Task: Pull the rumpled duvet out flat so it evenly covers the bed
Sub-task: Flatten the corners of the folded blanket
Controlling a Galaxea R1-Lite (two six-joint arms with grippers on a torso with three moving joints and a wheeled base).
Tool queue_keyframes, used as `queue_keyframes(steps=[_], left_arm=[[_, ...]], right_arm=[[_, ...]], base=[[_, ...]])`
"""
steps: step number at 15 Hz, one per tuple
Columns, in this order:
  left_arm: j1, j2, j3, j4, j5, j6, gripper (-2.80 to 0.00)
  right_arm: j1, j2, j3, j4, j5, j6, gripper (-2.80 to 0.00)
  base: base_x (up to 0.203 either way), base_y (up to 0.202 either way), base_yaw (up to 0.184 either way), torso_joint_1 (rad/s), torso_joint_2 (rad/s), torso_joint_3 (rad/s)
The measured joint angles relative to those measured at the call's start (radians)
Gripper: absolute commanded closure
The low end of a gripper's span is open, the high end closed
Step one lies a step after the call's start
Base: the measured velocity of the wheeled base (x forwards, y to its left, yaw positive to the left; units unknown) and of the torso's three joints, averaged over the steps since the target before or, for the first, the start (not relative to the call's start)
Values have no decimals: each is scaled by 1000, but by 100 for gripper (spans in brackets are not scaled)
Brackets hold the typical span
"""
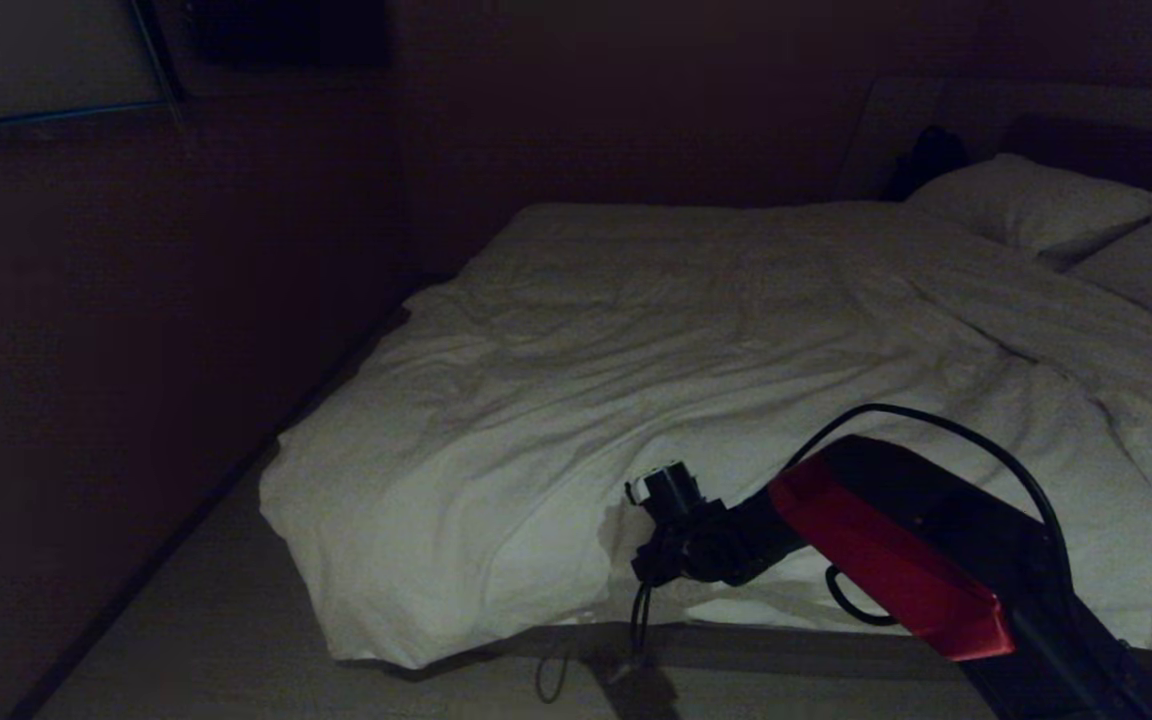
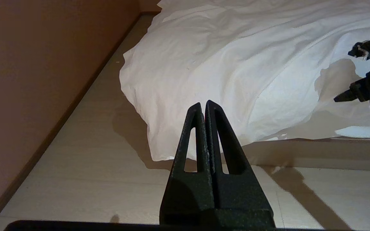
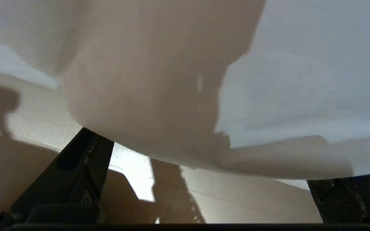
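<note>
Right gripper [image 3: 201, 179], jaws spread at the duvet [image 1: 556, 400] near hem, risks closing on too little fabric and slipping.

You saw a plain white duvet [image 1: 636, 340] over the bed, a white pillow [image 1: 1036, 200], a pale beige floor [image 2: 85, 179], a reddish-brown wall [image 2: 37, 64], black fingers [image 2: 198, 144] and a red arm cover [image 1: 886, 560].

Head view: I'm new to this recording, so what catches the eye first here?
The big puffy white quilted duvet sprawls rumpled over the wide low bed, its near corner hanging down to the pale floor. In front of it the right arm's red-and-black link reaches in, its open right end effector at the duvet's hanging edge. A plump white pillow lies at the far end.
</note>
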State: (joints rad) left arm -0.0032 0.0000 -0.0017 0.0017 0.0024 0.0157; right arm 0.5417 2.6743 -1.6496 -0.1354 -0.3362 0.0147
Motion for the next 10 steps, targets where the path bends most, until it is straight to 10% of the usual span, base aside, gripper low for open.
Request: queue_keyframes(steps=[8,9,10], left_arm=[[0,0,0,0,0,-1,0],[0,0,0,0,0,-1,0],[0,0,0,-1,0,0,0]], right_arm=[[1,4,-16,66,0,10,-280],[1,4,-16,70,0,10,0],[1,4,-16,72,0,10,0]], base=[[0,0,0,0,0,0],[0,0,0,0,0,0],[0,0,0,0,0,0]])
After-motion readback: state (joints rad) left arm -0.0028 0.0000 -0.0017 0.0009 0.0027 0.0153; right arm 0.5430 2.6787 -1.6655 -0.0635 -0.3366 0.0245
